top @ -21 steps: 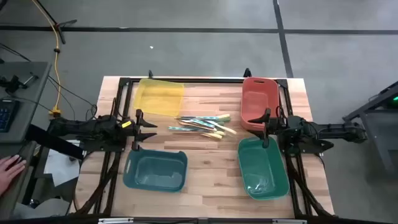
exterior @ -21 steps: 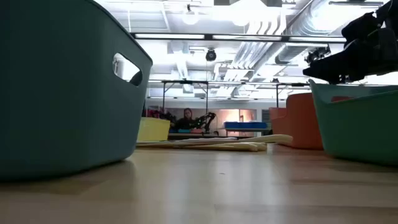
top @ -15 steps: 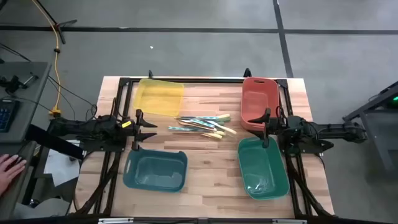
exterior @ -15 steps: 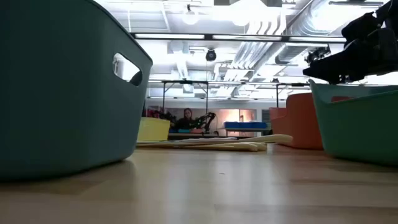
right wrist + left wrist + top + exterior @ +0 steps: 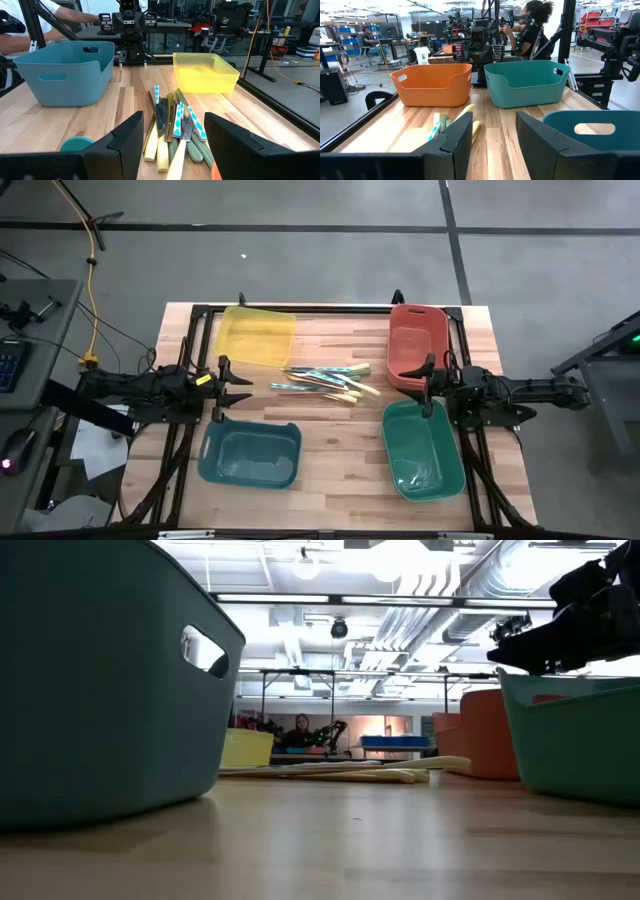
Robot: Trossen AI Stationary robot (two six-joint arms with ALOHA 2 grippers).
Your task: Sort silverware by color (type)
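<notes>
The wooden counter [image 5: 340, 455] carries 4 bins and a loose heap of utensils. A yellow bin [image 5: 257, 335] sits at the far left, an orange bin [image 5: 417, 345] at the far right, a blue bin [image 5: 249, 454] at the near left and a green bin [image 5: 424, 448] at the near right. The left arm [image 5: 140, 390] lies along the counter's left edge, with the left end effector [image 5: 232, 391] between the yellow and blue bins; its fingers stand apart with nothing between them, pointing toward the middle. The right arm [image 5: 520, 392] reaches in from the right edge, and the right end effector [image 5: 428, 385] hangs between the orange and green bins, over the green bin's far rim, its fingers likewise spread and empty. The silverware [image 5: 325, 381] lies in a cluster at mid-counter, between the yellow and orange bins and well apart from both end effectors; the right wrist view shows cream, olive-tan, dark and teal-patterned pieces [image 5: 175, 127] overlapping roughly side by side. A person [image 5: 530, 30] sits in the room beyond the counter.
</notes>
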